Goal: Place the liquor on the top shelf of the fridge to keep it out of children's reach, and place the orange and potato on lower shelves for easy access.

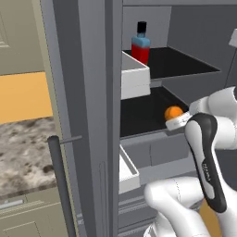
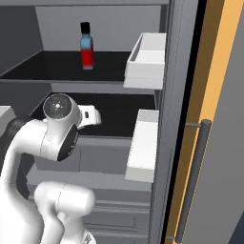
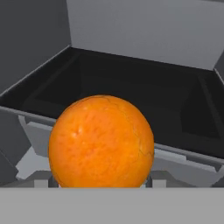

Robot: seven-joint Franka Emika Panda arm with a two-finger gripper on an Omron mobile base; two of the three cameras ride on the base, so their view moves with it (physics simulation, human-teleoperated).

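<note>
liquor (image 1: 140, 42): upright on the top shelf (image 1: 185, 65) of the open fridge (image 1: 88, 92), near its middle.
orange (image 1: 174, 113): at the front edge of a lower shelf (image 2: 114, 121), directly before the hand; in the hand view it sits large between the fingertips, in front of the dark shelf.
tool (image 3: 101, 181): fingers stand on either side of the orange; a firm clamp cannot be told.
door bins (image 2: 147, 62): white, on the open door.
worktop (image 1: 25, 155): speckled stone, left of the fridge.
</note>
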